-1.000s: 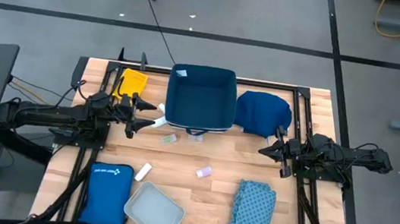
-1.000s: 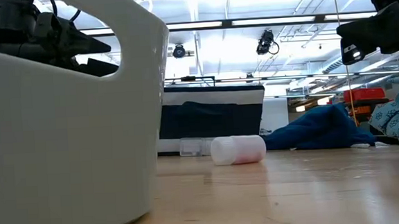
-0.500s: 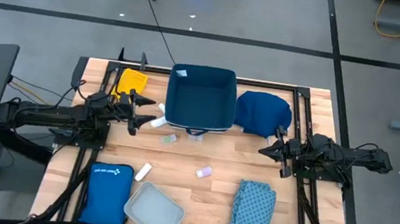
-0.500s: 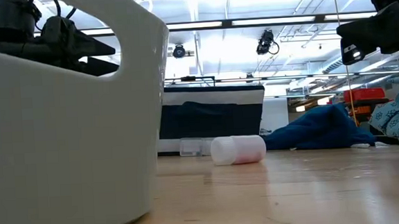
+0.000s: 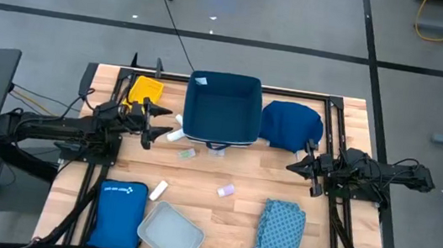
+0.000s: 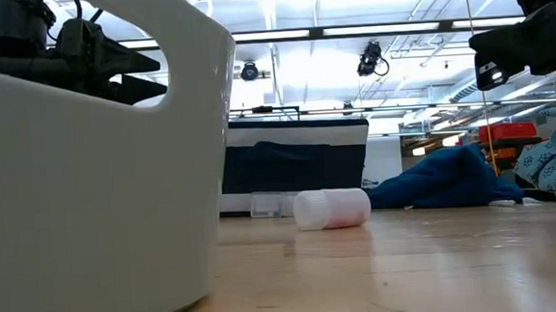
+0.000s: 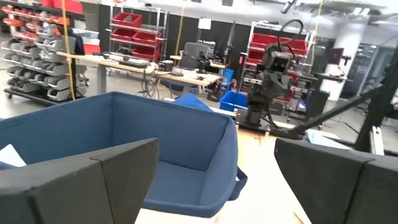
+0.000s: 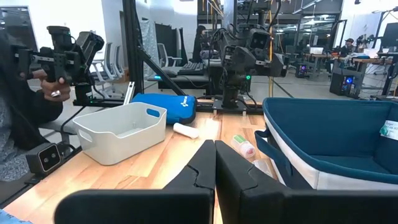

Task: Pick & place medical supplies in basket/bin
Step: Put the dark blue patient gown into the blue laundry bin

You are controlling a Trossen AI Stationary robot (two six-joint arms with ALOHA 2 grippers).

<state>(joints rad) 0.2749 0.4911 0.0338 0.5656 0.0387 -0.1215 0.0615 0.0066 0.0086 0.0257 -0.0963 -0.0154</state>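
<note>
Two arms are flanking your navy bin [image 5: 222, 107] from above: the left gripper [image 5: 159, 126] is hovering just beside its left wall with fingers spread wide and nothing between them, while the right gripper [image 5: 294, 166] is waiting near the table's right side, fingers pressed together and empty. A white vial [image 5: 174, 135] is lying just off the left gripper's tips, a greenish vial [image 5: 188, 152] near it, a pinkish vial [image 5: 225, 190] mid-table, and another white tube [image 5: 158, 190] beside the blue zip pouch [image 5: 118, 215]. The dark blue bundle [image 5: 291, 123] is sitting against the bin's right side, the teal cloth [image 5: 280, 229] near the front right, the grey tray [image 5: 170, 234] at the front, the yellow bin [image 5: 144, 92] at the back left.

At table height, you are seeing the tray's wall [image 6: 87, 197] looming close, with a pinkish vial [image 6: 332, 209] lying before the navy bin [image 6: 296, 165].

Through the left wrist, the open fingers are framing the navy bin [image 7: 124, 149].

Through the right wrist, the shut fingers are pointing toward the tray [image 8: 121, 130], the pouch [image 8: 163, 102] and the bin's wall [image 8: 329, 140].
</note>
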